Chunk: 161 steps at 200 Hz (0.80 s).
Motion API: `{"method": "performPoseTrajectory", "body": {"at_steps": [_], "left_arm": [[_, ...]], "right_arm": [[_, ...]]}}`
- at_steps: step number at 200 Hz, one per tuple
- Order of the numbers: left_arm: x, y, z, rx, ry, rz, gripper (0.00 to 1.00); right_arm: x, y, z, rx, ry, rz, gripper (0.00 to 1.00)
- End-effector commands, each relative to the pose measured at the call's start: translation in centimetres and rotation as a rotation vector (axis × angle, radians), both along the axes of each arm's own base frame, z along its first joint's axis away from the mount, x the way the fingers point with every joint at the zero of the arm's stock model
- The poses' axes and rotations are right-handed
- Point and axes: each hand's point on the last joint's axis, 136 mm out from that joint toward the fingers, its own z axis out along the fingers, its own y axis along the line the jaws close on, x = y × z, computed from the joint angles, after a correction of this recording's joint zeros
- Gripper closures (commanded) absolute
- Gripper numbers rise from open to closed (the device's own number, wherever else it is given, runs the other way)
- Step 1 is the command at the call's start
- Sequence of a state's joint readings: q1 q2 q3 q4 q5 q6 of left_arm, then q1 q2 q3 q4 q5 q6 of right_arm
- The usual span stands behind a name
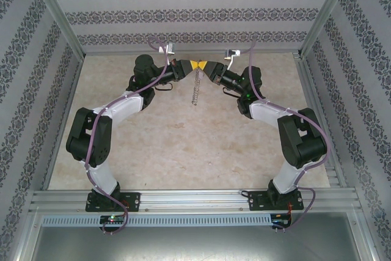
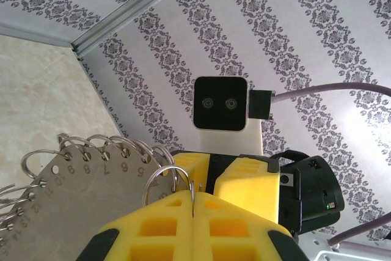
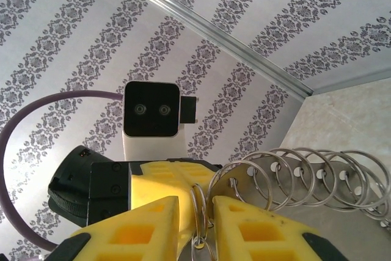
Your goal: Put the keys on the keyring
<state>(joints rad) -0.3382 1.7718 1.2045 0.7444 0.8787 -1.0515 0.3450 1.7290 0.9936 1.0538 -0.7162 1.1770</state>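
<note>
The keyring (image 1: 195,90) hangs between my two grippers at the far middle of the table. Up close it is a flat grey metal piece (image 2: 73,206) with numbered holes, its rim fringed with wire rings (image 3: 287,172). My left gripper (image 2: 193,195) is shut on one of these rings (image 2: 160,178). My right gripper (image 3: 196,200) faces it tip to tip, its yellow jaws a little apart with a doubled wire ring (image 3: 199,209) in the gap between them. The keys are hidden.
Patterned walls enclose the table on three sides, with the back wall (image 1: 195,16) just behind both grippers (image 1: 186,65) (image 1: 209,68). The beige tabletop (image 1: 183,145) stretches from the hanging keyring to the arm bases.
</note>
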Motion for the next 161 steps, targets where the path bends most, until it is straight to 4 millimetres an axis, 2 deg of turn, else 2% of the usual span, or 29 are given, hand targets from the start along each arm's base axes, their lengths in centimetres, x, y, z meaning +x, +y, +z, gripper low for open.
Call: {"method": "performPoseTrajectory", "body": {"at_steps": [1,34,70,93,109,133,161], "left_arm": [[-0.6,-0.2,2.9,-0.010,-0.100,-0.027,1.00],[-0.6,-0.2,2.7,-0.007,-0.098,-0.029,1.00],[-0.7,-0.1,3.1,0.015,-0.118,-0.024,1.00],[-0.6,0.5,3.3,0.087,-0.136,-0.005,0.80],[-0.4,1.4,3.5,0.148,-0.157,0.017,0.70],[-0.3,2.2,3.3,0.229,-0.161,-0.001,0.65],[-0.3,2.0,2.0,0.264,-0.120,-0.098,0.63]], "right_arm": [[-0.8,0.7,1.9,-0.009,-0.078,0.026,0.79],[-0.7,0.7,1.9,-0.007,-0.076,0.032,1.00],[-0.7,0.2,1.7,-0.015,-0.074,0.036,1.00],[-0.6,-0.6,1.5,-0.030,-0.073,0.041,1.00],[-0.8,-0.9,1.2,-0.056,-0.071,0.059,1.00],[-1.4,-0.9,0.9,-0.103,-0.083,0.121,1.00],[-2.3,-1.0,0.6,-0.147,-0.096,0.201,1.00]]}}
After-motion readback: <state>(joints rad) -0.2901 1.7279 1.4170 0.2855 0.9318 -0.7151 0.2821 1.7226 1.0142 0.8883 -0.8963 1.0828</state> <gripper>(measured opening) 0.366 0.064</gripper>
